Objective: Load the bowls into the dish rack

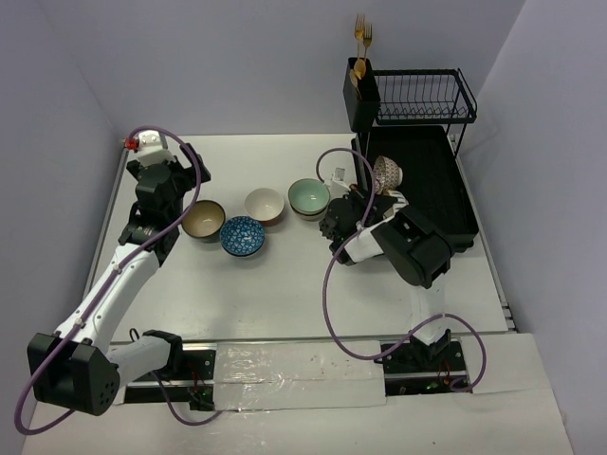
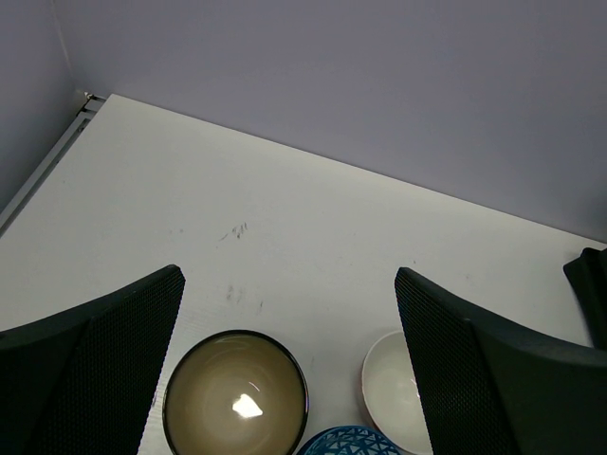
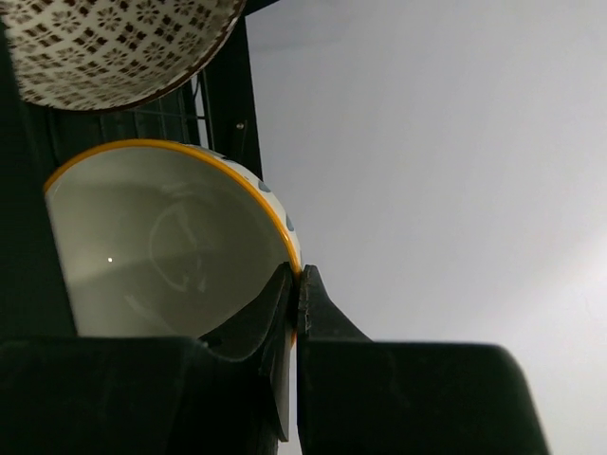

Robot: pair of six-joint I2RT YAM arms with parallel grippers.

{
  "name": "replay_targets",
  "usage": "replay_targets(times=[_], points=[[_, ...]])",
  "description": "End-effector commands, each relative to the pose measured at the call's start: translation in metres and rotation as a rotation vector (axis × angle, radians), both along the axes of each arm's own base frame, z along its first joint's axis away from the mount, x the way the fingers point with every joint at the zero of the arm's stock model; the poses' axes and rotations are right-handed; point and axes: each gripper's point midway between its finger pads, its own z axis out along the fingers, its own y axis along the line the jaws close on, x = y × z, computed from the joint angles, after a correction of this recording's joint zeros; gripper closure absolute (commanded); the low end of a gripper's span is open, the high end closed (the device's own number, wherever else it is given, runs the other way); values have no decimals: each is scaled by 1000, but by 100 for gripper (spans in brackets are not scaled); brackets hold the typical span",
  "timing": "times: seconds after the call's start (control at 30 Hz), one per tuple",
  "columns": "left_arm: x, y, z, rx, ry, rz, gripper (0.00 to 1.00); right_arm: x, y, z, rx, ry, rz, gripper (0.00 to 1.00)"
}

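Four bowls stand in a row mid-table: a tan dark-rimmed bowl, a blue patterned bowl, a white bowl with a red outside and a mint green bowl. My left gripper hovers wide open just behind the tan bowl, holding nothing. My right gripper is shut on the rim of a white orange-rimmed bowl at the left edge of the black dish rack. A brown-white patterned bowl sits tilted in the rack right beside it.
A black cutlery holder with gold utensils and a raised wire shelf stand at the rack's far end. Grey walls close in the table on the left, back and right. The right arm's purple cable loops over the table.
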Motion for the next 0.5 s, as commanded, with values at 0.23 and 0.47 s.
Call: replay_targets(times=[0.23,0.47], points=[[-5,-3,17,-7,-56,-23,1,-25,13,-15,286,-281,-95,76],[-11,-4,24,-19,-71,-36,1,-27,21,-3,314,-301,-71,47]])
